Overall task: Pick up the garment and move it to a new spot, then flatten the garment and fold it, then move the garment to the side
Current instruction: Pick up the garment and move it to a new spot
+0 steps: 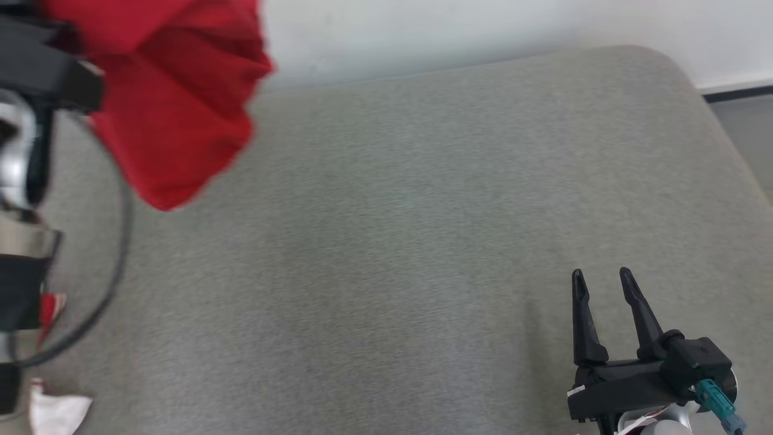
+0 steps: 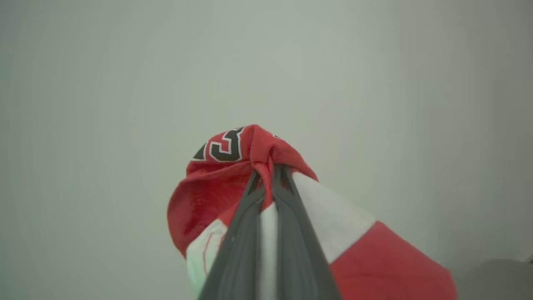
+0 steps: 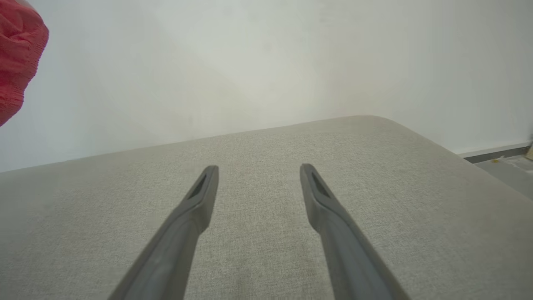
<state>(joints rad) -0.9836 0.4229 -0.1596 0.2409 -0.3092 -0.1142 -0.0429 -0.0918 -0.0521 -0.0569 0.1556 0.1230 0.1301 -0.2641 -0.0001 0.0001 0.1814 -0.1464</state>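
The garment (image 1: 175,103) is red with white panels and a black number, and it hangs bunched in the air at the upper left of the head view, clear of the grey cushion (image 1: 392,241). My left gripper (image 2: 268,171) is shut on a pinched fold of the garment (image 2: 233,179), whose cloth drapes down both sides of the fingers. A red edge of the garment (image 3: 16,58) shows at the far left of the right wrist view. My right gripper (image 1: 601,281) stands open low over the cushion's near right part, with nothing between its fingers.
The grey cushion (image 3: 266,233) ends at a rounded far right corner, with a pale wall (image 1: 483,30) behind it. Floor and a dark baseboard (image 1: 740,93) lie past the right edge. My left arm's dark body and cable (image 1: 36,211) stand along the left edge.
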